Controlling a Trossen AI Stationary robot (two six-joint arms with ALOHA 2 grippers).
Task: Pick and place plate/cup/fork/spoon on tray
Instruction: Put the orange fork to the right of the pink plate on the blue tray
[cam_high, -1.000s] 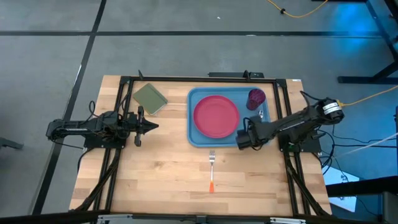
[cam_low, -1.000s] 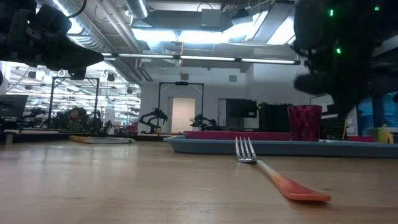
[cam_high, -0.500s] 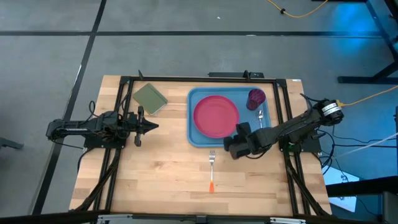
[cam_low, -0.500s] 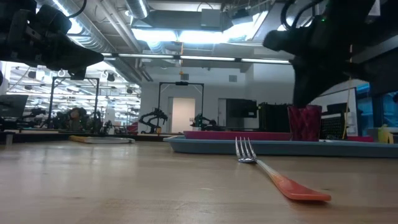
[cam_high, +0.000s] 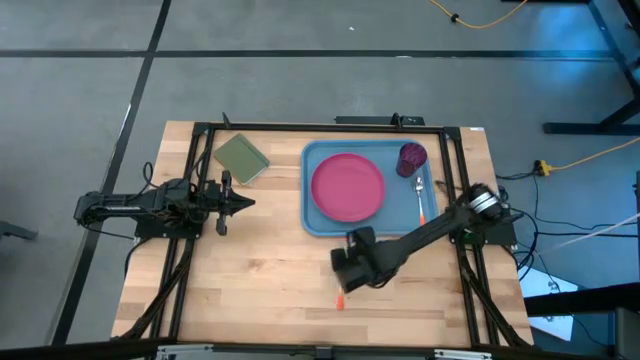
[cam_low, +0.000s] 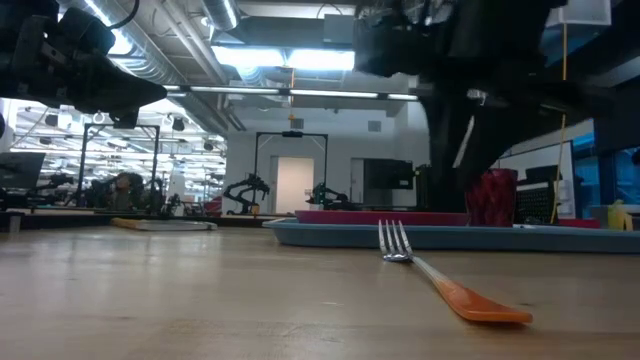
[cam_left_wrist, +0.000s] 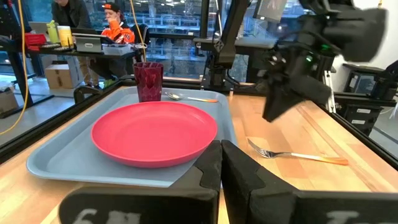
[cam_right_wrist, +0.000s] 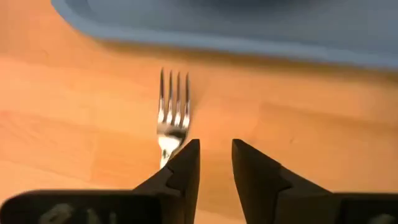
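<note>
The pink plate (cam_high: 347, 187), the dark magenta cup (cam_high: 412, 156) and the orange-handled spoon (cam_high: 420, 197) lie on the light blue tray (cam_high: 312, 215). The fork (cam_right_wrist: 173, 102) lies flat on the table just near of the tray, tines toward it; its orange handle end (cam_high: 341, 300) sticks out from under my right arm. My right gripper (cam_high: 345, 272) hangs above the fork's neck, fingers pointing down and open by a narrow gap (cam_right_wrist: 216, 163). My left gripper (cam_high: 245, 203) is shut and empty, left of the tray.
An olive-green square pad (cam_high: 241, 158) lies on the table, left of the tray's far end. Bare wood stretches left and near of the fork (cam_low: 440, 280). People sit at desks in the room beyond the table in the left wrist view (cam_left_wrist: 115, 28).
My right gripper has swung from above the tray's near right corner toward the table's left and near edges, and now stands over the fork. The spoon on the tray's right side has come into view from under the arm. The fork has not moved.
</note>
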